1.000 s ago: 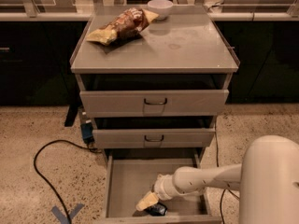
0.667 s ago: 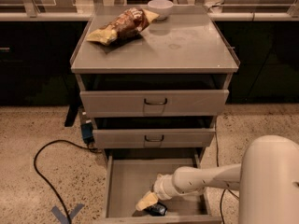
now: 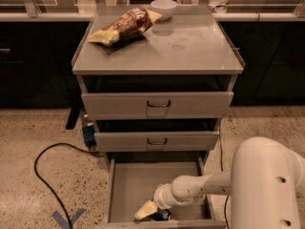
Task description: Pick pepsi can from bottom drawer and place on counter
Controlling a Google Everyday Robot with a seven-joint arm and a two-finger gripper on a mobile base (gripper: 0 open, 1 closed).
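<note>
The bottom drawer (image 3: 128,185) is pulled open at the foot of the cabinet. The pepsi can (image 3: 162,215), dark blue, lies near the drawer's front edge and is mostly hidden behind my gripper. My gripper (image 3: 148,211) reaches down into the drawer from the right on a white arm (image 3: 200,187), right at the can. The counter (image 3: 190,46) is the grey cabinet top above.
A chip bag (image 3: 125,26) and a white bowl (image 3: 163,7) sit at the back left of the counter. Two shut drawer fronts (image 3: 157,105) with dark handles are above the open drawer. A black cable (image 3: 45,175) loops on the speckled floor at left. The robot's white body (image 3: 269,190) fills the lower right.
</note>
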